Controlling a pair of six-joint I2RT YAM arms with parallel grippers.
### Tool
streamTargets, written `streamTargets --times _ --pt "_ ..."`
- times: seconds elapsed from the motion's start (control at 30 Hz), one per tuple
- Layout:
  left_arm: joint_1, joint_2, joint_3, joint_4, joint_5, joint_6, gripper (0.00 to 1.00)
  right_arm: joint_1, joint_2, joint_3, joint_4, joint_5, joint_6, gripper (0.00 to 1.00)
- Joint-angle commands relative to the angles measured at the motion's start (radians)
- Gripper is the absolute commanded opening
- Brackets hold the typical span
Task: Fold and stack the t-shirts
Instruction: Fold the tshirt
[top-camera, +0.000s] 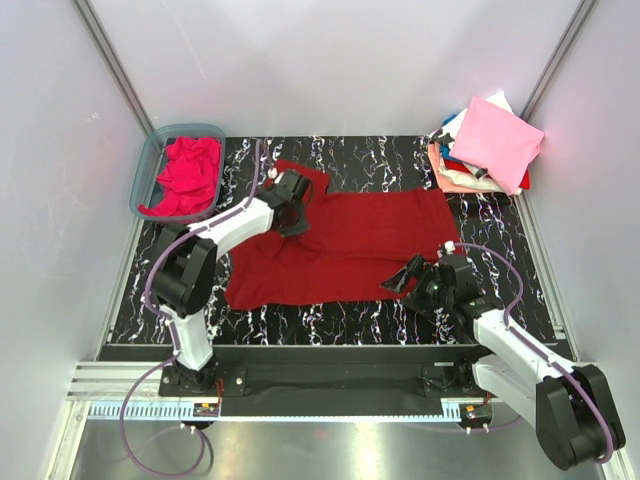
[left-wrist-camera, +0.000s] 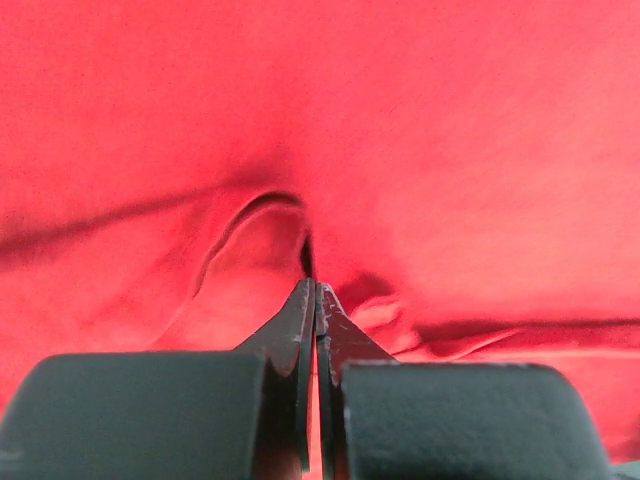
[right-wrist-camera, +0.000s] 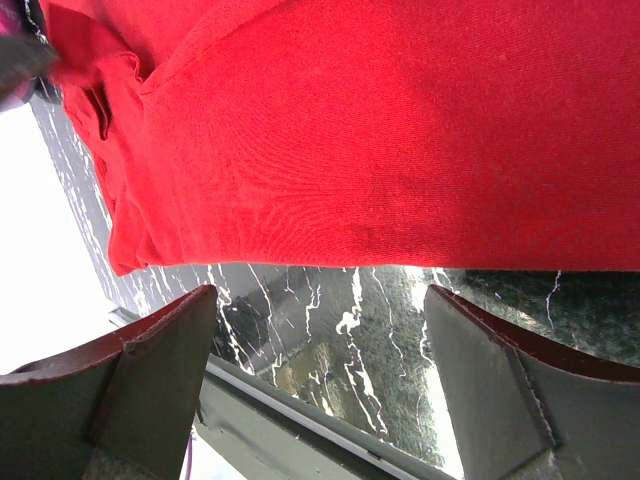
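A dark crimson t-shirt (top-camera: 350, 245) lies spread flat on the black marbled table (top-camera: 480, 230). My left gripper (top-camera: 293, 215) is shut on a pinch of its cloth near the upper left; the left wrist view shows the closed fingertips (left-wrist-camera: 315, 300) biting a raised fold of red cloth (left-wrist-camera: 250, 235). My right gripper (top-camera: 405, 275) is open at the shirt's near right hem; the right wrist view shows the shirt's edge (right-wrist-camera: 350, 180) just beyond the spread fingers (right-wrist-camera: 160, 350). A magenta-pink shirt (top-camera: 188, 175) lies crumpled in the tub. Folded shirts (top-camera: 490, 145) are stacked at the back right.
The translucent blue-grey tub (top-camera: 150, 165) stands at the back left. The stack at the back right has a pink square on top. White walls close in both sides. The table's front edge (right-wrist-camera: 300, 410) runs just below my right gripper.
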Motion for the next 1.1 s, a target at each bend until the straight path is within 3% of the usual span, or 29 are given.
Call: streamTargets --times 0.0,0.17,0.2,0.23,0.3,0.37,0.5,0.73,0.93,1.07 --pt "0.016 0.046 0.136 -0.040 -0.016 0.047 0.00 0.009 0.008 0.038 0.036 -0.013 -0.002 0.92" --pt "0.053 0.211 0.363 -0.123 0.051 0.122 0.09 0.008 0.016 0.040 0.037 -0.019 -0.002 0.92" --pt "0.056 0.238 0.401 -0.138 0.065 0.137 0.14 0.009 0.016 0.040 0.037 -0.017 -0.002 0.92" --pt "0.058 0.262 0.476 -0.163 0.068 0.151 0.44 0.008 0.020 0.040 0.039 -0.019 -0.004 0.92" --pt "0.058 0.306 0.530 -0.232 0.048 0.174 0.67 0.009 0.026 0.041 0.039 -0.022 -0.004 0.92" --pt "0.059 0.280 0.528 -0.243 0.036 0.183 0.78 0.008 0.030 0.043 0.042 -0.023 -0.005 0.92" --pt "0.067 0.142 0.376 -0.186 -0.007 0.167 0.79 0.008 0.033 0.043 0.042 -0.023 -0.004 0.92" --pt "0.065 -0.093 0.037 -0.097 -0.104 0.147 0.64 0.008 0.040 0.044 0.048 -0.028 -0.005 0.92" --pt "0.064 -0.139 -0.114 -0.047 -0.148 0.154 0.60 0.008 0.040 0.043 0.051 -0.031 -0.005 0.92" --pt "0.064 -0.107 -0.124 -0.031 -0.148 0.176 0.57 0.009 0.042 0.043 0.051 -0.029 -0.005 0.92"
